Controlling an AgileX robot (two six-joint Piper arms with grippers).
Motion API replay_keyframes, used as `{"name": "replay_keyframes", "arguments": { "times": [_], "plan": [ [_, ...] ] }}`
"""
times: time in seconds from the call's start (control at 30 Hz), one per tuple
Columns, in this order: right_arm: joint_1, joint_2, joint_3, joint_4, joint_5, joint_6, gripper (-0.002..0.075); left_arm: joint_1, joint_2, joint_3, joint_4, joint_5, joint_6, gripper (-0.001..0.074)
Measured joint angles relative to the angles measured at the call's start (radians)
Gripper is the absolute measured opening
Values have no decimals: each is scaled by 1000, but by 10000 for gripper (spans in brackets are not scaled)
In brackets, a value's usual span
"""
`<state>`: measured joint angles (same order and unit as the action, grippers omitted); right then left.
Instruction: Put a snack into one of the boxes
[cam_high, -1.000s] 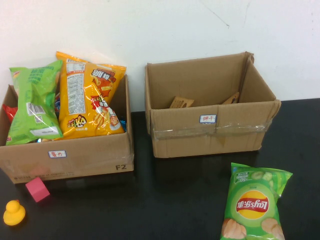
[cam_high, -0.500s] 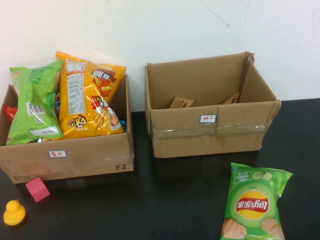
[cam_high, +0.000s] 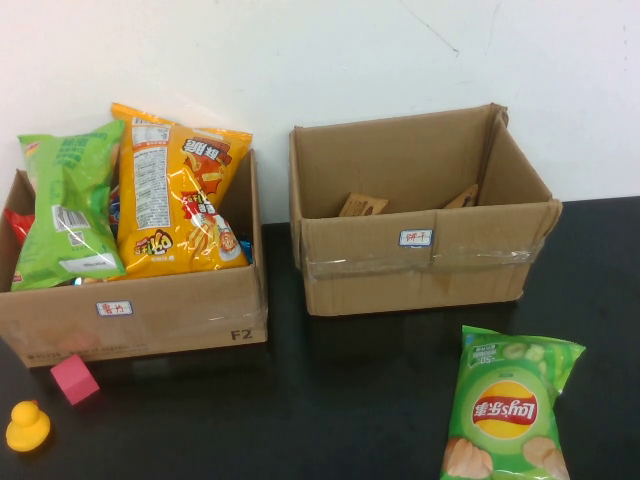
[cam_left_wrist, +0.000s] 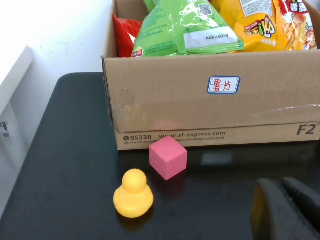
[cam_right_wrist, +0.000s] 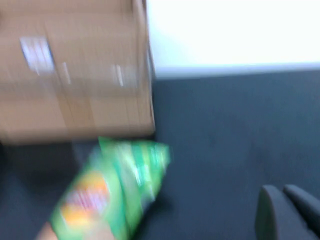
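Two cardboard boxes stood on the black counter (cam_high: 330, 400) in the high view, with three chip bags clearly visible in all, one rubber duck and one pink cube. At the lower left of the frame sat the yellow duck (cam_high: 27, 427), and just right of it the pink cube (cam_high: 75, 379) lay close against the front of the left box (cam_high: 140, 320). That box was crowded: a green chip bag (cam_high: 65, 205) leaned at its left, an orange chip bag (cam_high: 180, 190) stood beside it, and a red packet (cam_high: 18, 222) showed only as a sliver behind the green one. The right box (cam_high: 420, 270), at centre frame, held only two loose brown scraps, possibly cardboard. At the lower right, the green Lay's bag (cam_high: 510, 415) lay flat on the counter in front of that box, its bottom cut off by the frame edge.

Neither arm appeared in the high view. The left claw (cam_left_wrist: 287, 210) showed only in the lower right corner of its wrist view, near the duck and cube, fingers together. The right claw (cam_right_wrist: 285, 212), also together, hung above the counter beside the blurred Lay's bag.
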<state>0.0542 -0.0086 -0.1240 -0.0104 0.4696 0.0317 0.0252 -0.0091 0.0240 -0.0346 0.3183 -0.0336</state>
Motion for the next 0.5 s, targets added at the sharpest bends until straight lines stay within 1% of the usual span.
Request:
{"name": "replay_keyframes", "arguments": {
  "times": [0.13, 0.23, 0.4, 0.5],
  "plan": [
    [0, 9, -263, 5, 158, 106, -1, 0, 0, 0, 0, 0, -2, -1],
    [0, 62, -404, 1, 254, 121, -1, 0, 0, 0, 0, 0, -2, -1],
    [0, 200, -446, 10, 298, 51, -1, 0, 0, 0, 1, 0, -2, -1],
    [0, 314, -448, 33, 330, -119, -1, 0, 0, 0, 2, 0, -2, -1]
  ]
}}
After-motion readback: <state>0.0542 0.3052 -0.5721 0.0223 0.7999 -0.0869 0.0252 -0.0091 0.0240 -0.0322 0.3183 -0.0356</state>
